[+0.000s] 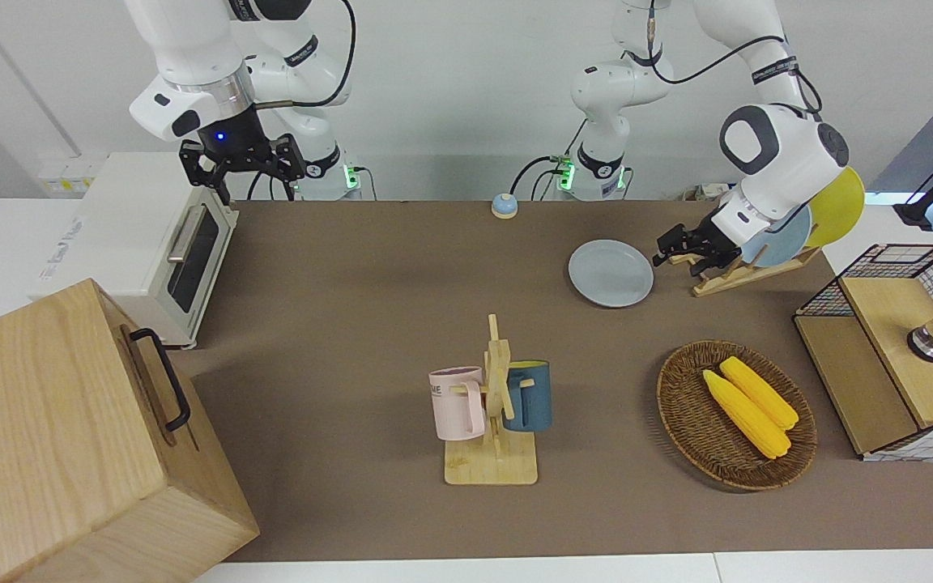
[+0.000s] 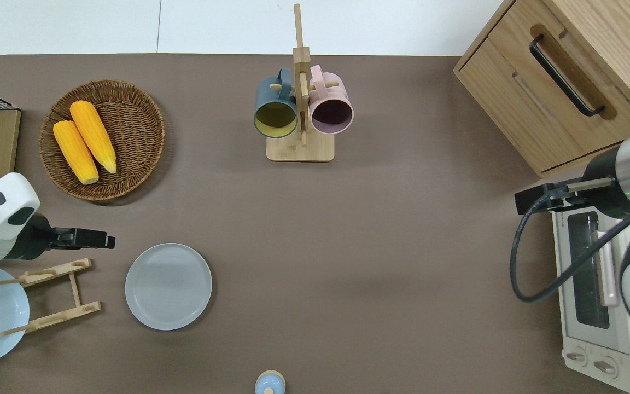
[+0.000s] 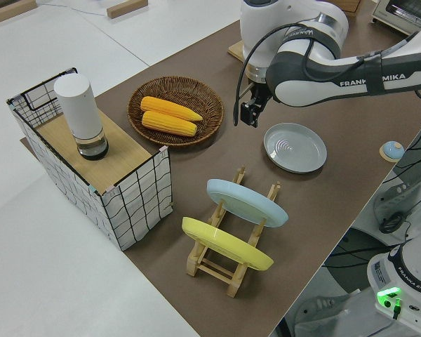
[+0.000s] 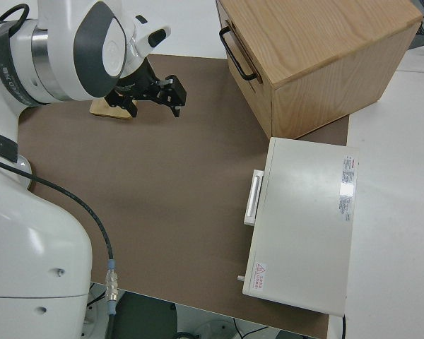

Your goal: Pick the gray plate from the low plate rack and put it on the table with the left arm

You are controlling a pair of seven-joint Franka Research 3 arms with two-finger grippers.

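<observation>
Gray and flat on the brown mat of the table point(image 2: 348, 262), the gray plate point(image 2: 168, 286) lies just beside the low plate rack point(image 2: 55, 295), toward the middle of the table from it and clear of its pegs. That light-wood rack holds a light blue plate point(image 3: 247, 202) and a yellow plate point(image 3: 226, 243), both leaning on its slanted pegs. The left gripper point(image 2: 108, 241) hangs empty with its fingers parted, over bare mat next to the rack's farther rail and apart from the gray plate, as the overhead view shows; the left arm point(image 1: 778, 154) bends above the rack. A small blue bell point(image 2: 269, 382) sits at the edge nearest the robots. Farther from the robots, a wicker basket point(image 2: 140, 109) carries two ears of corn point(image 2: 84, 141), and a wooden mug stand point(image 2: 299, 109) bears a dark blue mug point(image 2: 274, 109) and a pink mug point(image 2: 331, 108). The right arm is parked, its right gripper point(image 1: 241, 162) spread open, near a white toaster oven point(image 1: 142, 243) and a wooden cabinet point(image 1: 70, 437).
</observation>
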